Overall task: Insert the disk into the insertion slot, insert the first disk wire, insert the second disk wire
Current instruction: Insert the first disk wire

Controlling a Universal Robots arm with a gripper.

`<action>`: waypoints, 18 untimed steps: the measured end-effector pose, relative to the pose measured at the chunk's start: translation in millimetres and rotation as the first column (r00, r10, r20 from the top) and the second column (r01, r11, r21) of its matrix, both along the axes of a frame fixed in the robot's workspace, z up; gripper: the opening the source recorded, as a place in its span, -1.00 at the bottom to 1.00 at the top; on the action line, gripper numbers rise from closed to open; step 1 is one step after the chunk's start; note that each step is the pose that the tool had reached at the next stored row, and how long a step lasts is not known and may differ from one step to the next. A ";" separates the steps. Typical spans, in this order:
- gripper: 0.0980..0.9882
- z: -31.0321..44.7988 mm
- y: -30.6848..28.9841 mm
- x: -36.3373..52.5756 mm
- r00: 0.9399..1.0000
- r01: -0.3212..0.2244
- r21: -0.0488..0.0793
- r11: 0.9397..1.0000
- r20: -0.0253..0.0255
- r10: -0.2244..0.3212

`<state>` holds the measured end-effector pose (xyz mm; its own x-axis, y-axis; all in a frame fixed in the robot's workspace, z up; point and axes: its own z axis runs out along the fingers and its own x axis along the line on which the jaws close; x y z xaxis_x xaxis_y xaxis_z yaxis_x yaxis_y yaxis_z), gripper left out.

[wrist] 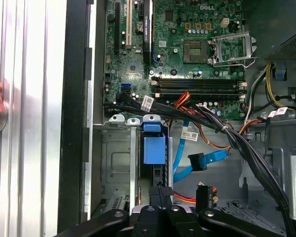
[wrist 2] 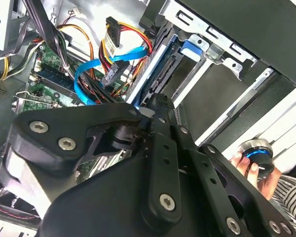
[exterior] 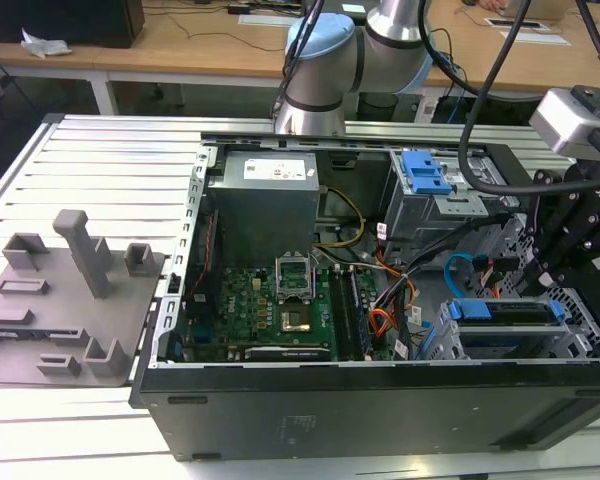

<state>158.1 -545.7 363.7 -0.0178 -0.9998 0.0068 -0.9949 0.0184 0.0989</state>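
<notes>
In the first wrist view we find the silver hard drive in its blue plastic carrier point(wrist: 154, 148) seated in the perforated silver drive cage point(wrist: 116, 163). The black gripper point(wrist: 161, 190) sits at its end, fingers pressed together. The flat light-blue cable point(wrist: 215, 156) dangles unplugged nearby, so we judge the wiring not yet done.

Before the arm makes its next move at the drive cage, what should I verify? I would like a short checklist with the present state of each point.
1. Disk in the insertion slot: ok, its blue carrier stands between the cage walls.
2. Disk fully seated: cannot tell.
3. Second disk wire plugged in: not ok, its connector hangs free beside the slot.
4. Orange-and-black wire bundle plugged in: not ok, its connector lies loose.
5. Tool in line with the disk: ok.
6. Person's hand away from the case: ok, it rests on a round button outside.
</notes>
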 end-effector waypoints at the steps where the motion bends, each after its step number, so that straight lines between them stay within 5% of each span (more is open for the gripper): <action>1: -0.84 0.0 0.0 0.0 1.000 0.000 0.000 1.000 0.000 0.000; 5: -0.41 0.0 0.0 0.1 1.000 0.000 0.000 1.000 0.000 0.000; 8: -0.41 -0.1 4.1 0.1 1.000 0.000 0.000 1.000 0.000 0.000; 9: -0.41 0.0 9.4 0.1 1.000 0.000 -0.002 1.000 0.000 0.000; 11: -0.41 0.0 30.3 0.1 1.000 0.000 -0.013 1.000 0.000 0.000; 14: -0.41 -0.4 46.2 0.1 1.000 0.000 -0.023 1.000 0.000 0.000; 18: -0.41 -9.0 46.9 0.1 1.000 0.000 -0.035 0.999 0.000 0.000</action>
